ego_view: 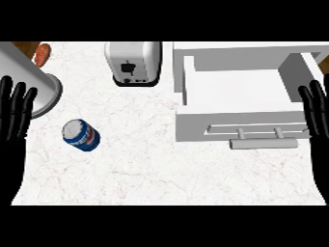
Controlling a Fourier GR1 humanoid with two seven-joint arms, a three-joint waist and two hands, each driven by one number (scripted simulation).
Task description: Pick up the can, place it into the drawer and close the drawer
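A blue can (81,135) with a silver lid stands on the marble counter, left of centre. The white drawer (195,117) sits pulled open at the right, its inside bare, a grey handle (262,144) on its front. My left hand (3,125) rests open at the left edge, fingers up, a short way left of the can. My right hand (327,120) rests open at the right edge, beside the drawer's right wall. Neither hand touches anything.
A silver toaster (132,62) stands at the back, between the can and the drawer. A large white and grey cylinder (24,72) stands at the back left, with an orange object (43,53) behind it.
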